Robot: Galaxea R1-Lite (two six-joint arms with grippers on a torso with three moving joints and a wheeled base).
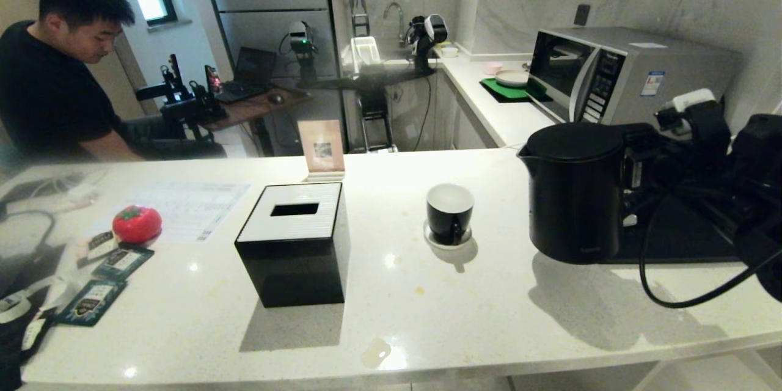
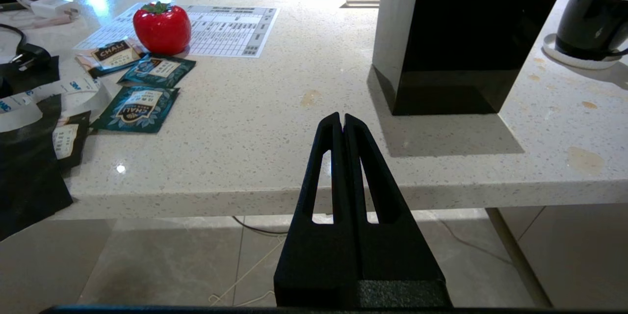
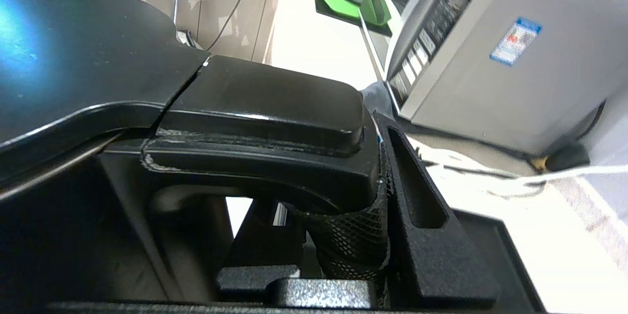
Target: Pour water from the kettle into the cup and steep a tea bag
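Left end effector [image 2: 342, 118]: matte black, grainy finish; two long tapered fingers [image 2: 326, 157], each pierced by narrow elongated slot, widened into solid block at base.

Right end effector [image 3: 338, 235]: same grainy black; slotted wedge-shaped finger [image 3: 417, 216] seen beside black mesh padding.

Right arm [image 1: 727, 159]: bulky black housings, white plastic module on top, thick black cable [image 1: 678, 293] looped below.

Kettle [image 1: 574, 192] handle hidden in head view behind the right arm; right hand [image 3: 343, 216] only part seen in its wrist view, one finger [image 3: 417, 206] clear, the other masked by the handle. Cup [image 2: 596, 22] cut by the left wrist view's edge (saucer too). Print on the teal packets [image 1: 91, 302] too small to read in head view.
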